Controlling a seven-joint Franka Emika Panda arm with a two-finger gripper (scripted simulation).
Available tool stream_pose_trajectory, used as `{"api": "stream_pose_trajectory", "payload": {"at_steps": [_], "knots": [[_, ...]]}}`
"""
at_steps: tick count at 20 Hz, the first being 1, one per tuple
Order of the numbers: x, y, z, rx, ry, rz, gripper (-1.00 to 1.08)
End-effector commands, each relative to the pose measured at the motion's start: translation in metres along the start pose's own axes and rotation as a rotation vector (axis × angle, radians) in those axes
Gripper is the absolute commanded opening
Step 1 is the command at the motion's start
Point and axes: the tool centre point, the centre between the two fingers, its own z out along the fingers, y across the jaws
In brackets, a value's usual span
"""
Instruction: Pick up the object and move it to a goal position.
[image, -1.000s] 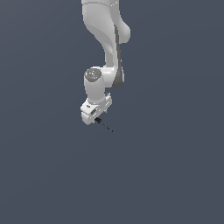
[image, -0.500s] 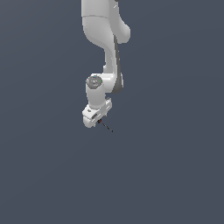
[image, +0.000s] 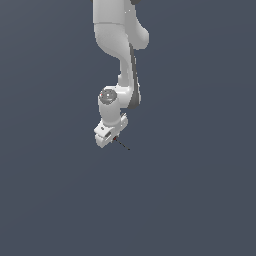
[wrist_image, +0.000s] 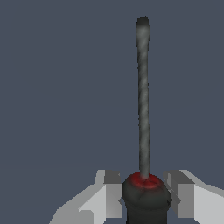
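The object is a thin dark sliver (image: 123, 145) with a small red spot at the end nearest the gripper. In the wrist view it shows as a long dark shaft (wrist_image: 143, 96) rising from a dark knob with a red top. My white gripper (image: 112, 138) hangs below the arm in the middle of the exterior view. Its two fingers (wrist_image: 111, 192) stand tight against both sides of the knob, so the gripper (wrist_image: 145, 194) is shut on the object. The shaft sticks out past the fingertips toward the exterior view's right.
A flat, plain dark grey-blue surface (image: 200, 200) fills the view on all sides. The white arm (image: 115, 30) comes down from the top of the exterior view. No goal marker shows.
The wrist has come down a little toward the object. The object sits at almost the same place in the exterior view.
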Motion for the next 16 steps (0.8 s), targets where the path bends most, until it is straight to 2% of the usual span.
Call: {"api": "stream_pose_trajectory", "payload": {"at_steps": [1,9,16], "knots": [[0.000,0.000,0.000,0.000,0.000,0.000,-1.00],[0.003,-0.002,0.000,0.000,0.000,0.000,-1.00],[0.031,-0.018,-0.003,0.000,0.000,0.000,-1.00]]}}
